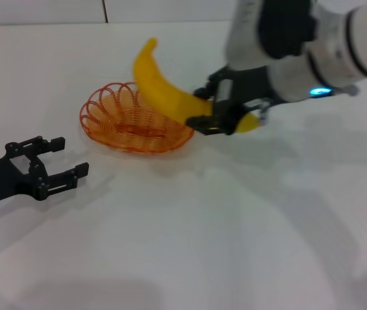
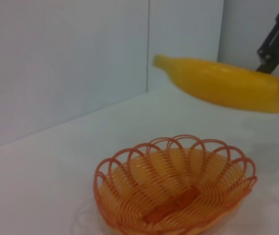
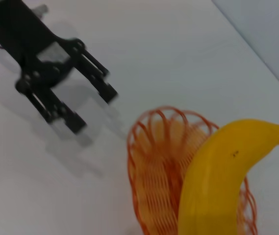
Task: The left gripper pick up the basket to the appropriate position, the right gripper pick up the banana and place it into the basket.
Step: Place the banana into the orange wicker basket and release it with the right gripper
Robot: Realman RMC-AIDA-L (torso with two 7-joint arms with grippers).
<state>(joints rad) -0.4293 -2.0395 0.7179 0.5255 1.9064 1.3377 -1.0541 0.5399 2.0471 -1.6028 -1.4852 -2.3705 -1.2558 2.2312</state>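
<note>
**Banana held above the basket**

The smooth bright-yellow curved banana (image 1: 170, 95) is clamped between the jaws of the right gripper (image 1: 217, 110), a black two-fingered claw on a silver-white arm, which grips it near one end. The banana is carried in the air over the shallow oval basket of looped orange wire (image 1: 133, 121), its free pointed end reaching past the far rim. The basket is seen resting on the white surface (image 1: 202, 226), with nothing inside it. The left gripper (image 1: 59, 159), a black claw on a slim black arm, is held low near the basket, apart from it, with its jaws spread and nothing between them.
</note>
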